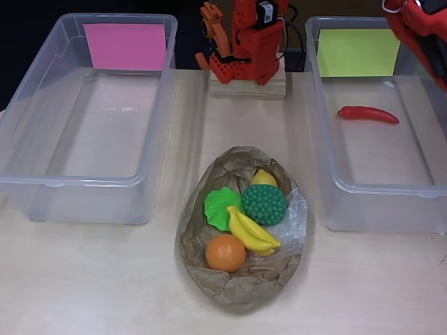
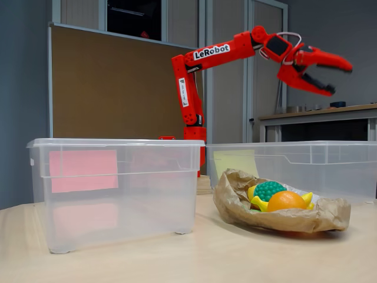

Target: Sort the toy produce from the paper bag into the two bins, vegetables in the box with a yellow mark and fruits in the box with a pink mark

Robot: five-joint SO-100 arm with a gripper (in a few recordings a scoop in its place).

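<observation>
From my remote seat I see a pale wood-grain table [image 2: 177, 259] under even indoor light. Behind it stands a brown partition board [image 2: 112, 88] in a grey frame, against a grey-blue wall [image 2: 23, 88]. Tall grey door or window frames [image 2: 235, 88] rise beyond, and a wooden counter [image 2: 318, 112] runs along the right.

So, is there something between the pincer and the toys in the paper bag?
Nothing visible blocks it. The pincer hangs open and empty, high above the yellow-marked box. The paper bag lies open on the table between both boxes, with the orange and banana exposed on top.
</observation>
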